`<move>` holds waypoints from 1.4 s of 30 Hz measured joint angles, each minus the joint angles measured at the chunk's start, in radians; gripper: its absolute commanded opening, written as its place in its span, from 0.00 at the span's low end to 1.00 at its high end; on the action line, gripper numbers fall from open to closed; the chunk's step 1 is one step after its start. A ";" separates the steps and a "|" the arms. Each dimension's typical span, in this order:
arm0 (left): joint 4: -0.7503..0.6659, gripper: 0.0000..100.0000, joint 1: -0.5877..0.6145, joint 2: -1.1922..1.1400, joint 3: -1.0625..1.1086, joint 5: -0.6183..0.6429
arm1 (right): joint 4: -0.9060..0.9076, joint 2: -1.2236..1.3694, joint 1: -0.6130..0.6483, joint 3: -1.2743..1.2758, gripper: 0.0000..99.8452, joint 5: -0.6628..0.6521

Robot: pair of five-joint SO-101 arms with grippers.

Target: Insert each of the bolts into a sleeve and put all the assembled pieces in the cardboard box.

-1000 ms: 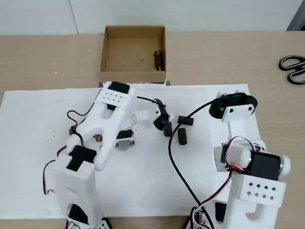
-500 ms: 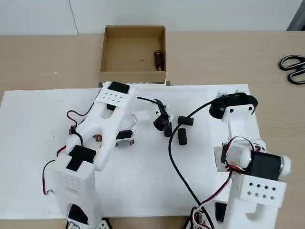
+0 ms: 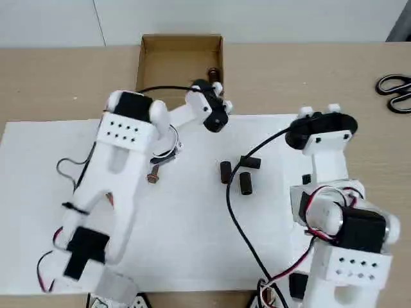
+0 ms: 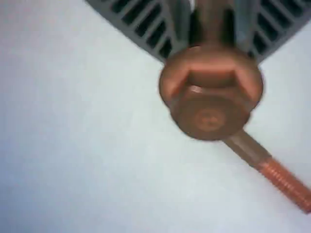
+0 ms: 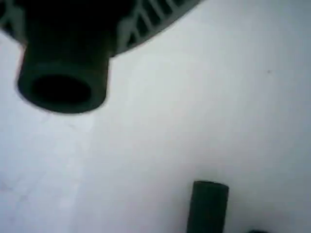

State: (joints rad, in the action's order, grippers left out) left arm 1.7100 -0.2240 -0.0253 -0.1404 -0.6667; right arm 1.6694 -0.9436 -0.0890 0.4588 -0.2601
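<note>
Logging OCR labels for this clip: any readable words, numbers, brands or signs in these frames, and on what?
No legible text anywhere.
Faint raised mark on the bolt head: too blurred to read.
No print visible on the cardboard box, the loose sleeve or the white sheet.
</note>
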 measured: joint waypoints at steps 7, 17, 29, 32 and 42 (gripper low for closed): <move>0.018 0.01 0.072 0.172 0.000 0.299 | 0.002 -0.146 0.133 0.000 0.00 0.002; 0.002 0.01 0.130 0.546 0.255 0.588 | -0.051 -0.503 0.262 0.141 0.00 0.115; -0.313 0.01 0.130 1.175 0.904 1.068 | -0.264 -0.681 0.397 0.450 0.00 0.201; -0.387 0.01 0.130 1.301 1.011 1.172 | -0.328 -0.689 0.508 0.519 0.00 0.244; -0.534 0.01 0.130 1.513 1.191 1.361 | -0.585 -0.709 0.752 0.769 0.00 0.267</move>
State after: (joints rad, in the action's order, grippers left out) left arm 1.1761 -0.0936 1.4876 1.0503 0.6943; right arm 1.0848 -1.6525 0.6628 1.2275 0.0069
